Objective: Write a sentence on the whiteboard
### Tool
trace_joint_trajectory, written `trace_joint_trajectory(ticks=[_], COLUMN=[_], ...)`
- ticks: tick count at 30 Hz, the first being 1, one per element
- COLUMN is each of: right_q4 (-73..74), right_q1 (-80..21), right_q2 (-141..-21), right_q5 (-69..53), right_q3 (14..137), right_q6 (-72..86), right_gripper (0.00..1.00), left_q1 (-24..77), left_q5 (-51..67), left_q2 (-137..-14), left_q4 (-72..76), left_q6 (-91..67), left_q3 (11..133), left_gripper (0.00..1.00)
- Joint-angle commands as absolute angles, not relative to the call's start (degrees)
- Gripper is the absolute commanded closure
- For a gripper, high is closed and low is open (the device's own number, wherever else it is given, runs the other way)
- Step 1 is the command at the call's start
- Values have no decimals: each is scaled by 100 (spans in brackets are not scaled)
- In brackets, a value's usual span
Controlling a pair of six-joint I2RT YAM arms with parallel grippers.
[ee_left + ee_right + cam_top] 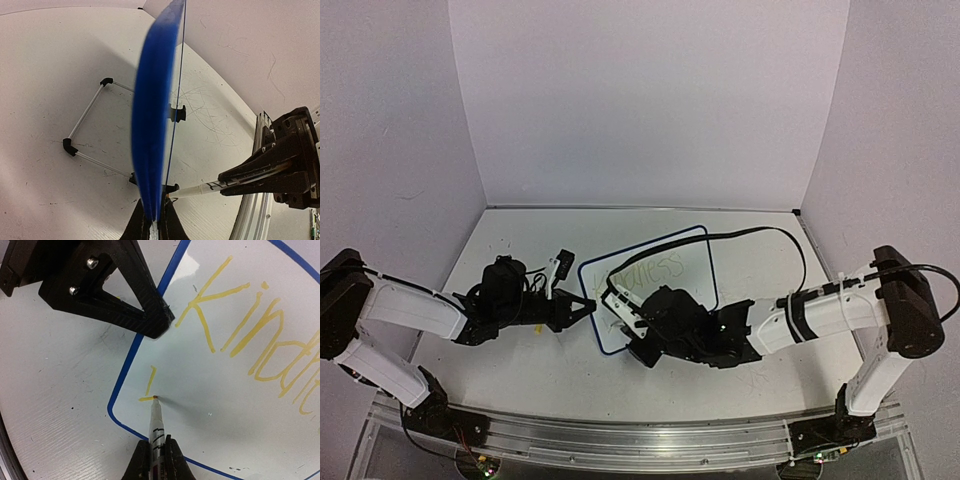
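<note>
I read the sentence (250,335), yellow "Kind…" plus two short strokes beneath, on the whiteboard (685,262), propped on its wire stand (85,112) at the middle of the bench (520,372). My right end effector (159,460) clamps the marker (156,424), tip touching the board; my left end effector (156,222) pinches the board's left edge.

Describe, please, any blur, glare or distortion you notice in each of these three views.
Left wrist view: the thin dark-blue frame of the small white board, right at the lens, smears out of focus. Right wrist view: yellow-green letters and white marker pen sharp, glare patch beside the frame at the top. Top external view: lettering faint, aluminium rail bowed by the wide lens.
</note>
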State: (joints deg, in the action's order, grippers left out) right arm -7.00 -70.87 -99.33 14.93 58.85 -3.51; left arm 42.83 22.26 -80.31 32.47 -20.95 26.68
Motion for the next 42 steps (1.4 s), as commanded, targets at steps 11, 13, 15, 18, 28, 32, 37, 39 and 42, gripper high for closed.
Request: trace_joint_trajectory(ticks=[11, 13, 15, 18, 28, 32, 37, 39, 42], right_q4=[-1227, -1166, -1124, -1084, -968, -932, -846, -825, -810], right_q1=[-6887, -6895, -6892, -6891, -6896, -6895, -6898, -6899, -6898], right_q2=[-9586, -9605, -9597, -9570, -9671, -9696, -9782, -9820, -9865], right_q5=[2133, 2108, 2028, 1886, 1469, 1390, 1275, 1248, 1261], right_q3=[5860, 5832, 5763, 5637, 5511, 5493, 5565, 5574, 5572], right_q6=[-263, -245, -206, -144, -44, -44, -44, -44, -44], right_gripper=[100, 100, 100, 100, 100, 100, 100, 100, 100], left_q1=[4288, 4289, 4289, 4289, 4289, 4289, 4289, 4289, 4289], left_q5=[1988, 1978, 1976, 1973, 1998, 1995, 1996, 1990, 1986], left_q2=[-8033, -8023, -8011, -8022, -8088, -8087, -8100, -8091, -8086], left_q4=[2988, 2988, 2988, 2988, 2981, 2979, 2971, 2966, 2961], left_q6=[-1925, -1925, -1930, -1928, -1916, -1916, -1920, -1922, -1925], left_q3=[2705, 2683, 2673, 2685, 2760, 2752, 2760, 2758, 2751], left_gripper=[100, 100, 100, 100, 100, 100, 100, 100, 100])
